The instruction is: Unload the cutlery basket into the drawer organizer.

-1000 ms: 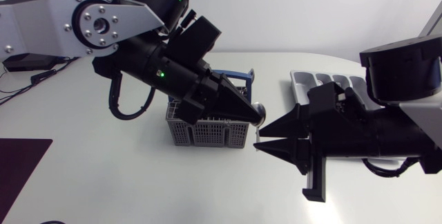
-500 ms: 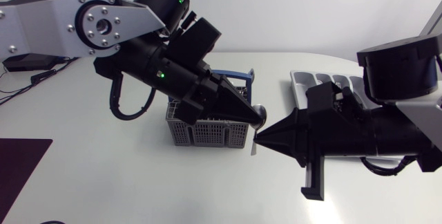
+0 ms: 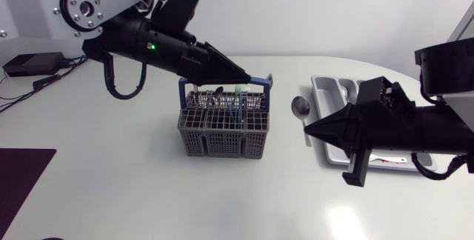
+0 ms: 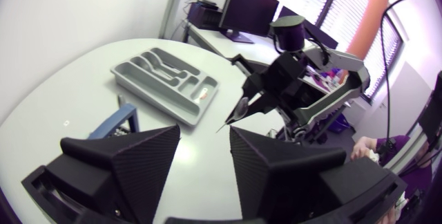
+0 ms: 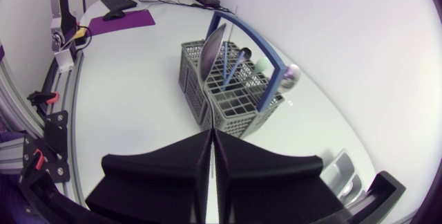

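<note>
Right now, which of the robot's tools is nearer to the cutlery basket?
Left. The left tool hangs open just above the cutlery basket. The right tool, shut on a spoon, is off to its side, by the drawer organizer.

No readable text, number or sign shows on the cutlery basket [image 3: 222, 141] or drawer organizer [image 3: 324, 85].

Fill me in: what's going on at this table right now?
The right gripper is shut on a spoon, holding it over the table between the cutlery basket and the drawer organizer. The left gripper is open above the basket, with more cutlery inside.
</note>
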Tool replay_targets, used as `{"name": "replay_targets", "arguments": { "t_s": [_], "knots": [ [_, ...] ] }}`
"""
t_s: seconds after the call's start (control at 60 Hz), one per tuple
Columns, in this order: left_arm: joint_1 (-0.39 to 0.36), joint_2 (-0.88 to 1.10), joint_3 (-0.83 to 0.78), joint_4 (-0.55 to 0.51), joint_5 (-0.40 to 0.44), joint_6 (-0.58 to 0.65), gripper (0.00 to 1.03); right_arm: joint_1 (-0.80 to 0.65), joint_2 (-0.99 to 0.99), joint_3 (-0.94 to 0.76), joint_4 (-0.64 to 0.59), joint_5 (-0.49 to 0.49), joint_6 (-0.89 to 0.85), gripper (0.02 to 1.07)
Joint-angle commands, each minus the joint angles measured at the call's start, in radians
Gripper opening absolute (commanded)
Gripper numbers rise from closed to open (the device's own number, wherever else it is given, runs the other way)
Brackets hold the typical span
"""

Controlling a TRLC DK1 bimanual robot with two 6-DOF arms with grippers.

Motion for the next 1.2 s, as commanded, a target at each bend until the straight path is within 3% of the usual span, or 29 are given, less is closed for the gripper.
{"name": "replay_targets", "arguments": {
  "t_s": [0.0,0.217,0.567,0.8,1.183],
  "knots": [
    [0.017,-0.013,0.023,0.024,-0.052,-0.057,0.83,-0.070,-0.007,-0.045,-0.015,-0.003,-0.091,0.08],
    [0.004,0.002,-0.030,0.030,-0.259,-0.034,0.83,-0.325,0.025,-0.106,-0.009,-0.017,-0.313,0.08],
    [-0.006,0.045,-0.081,0.028,-0.418,0.001,0.83,-0.747,0.289,-0.072,0.022,-0.086,-0.715,0.08],
    [-0.003,0.053,-0.107,0.028,-0.438,0.023,0.83,-0.883,0.450,-0.028,0.094,-0.078,-0.849,0.08],
    [-0.006,0.047,-0.130,0.028,-0.438,0.041,0.83,-0.886,0.587,-0.057,0.395,0.031,-0.844,0.08]
  ]
}}
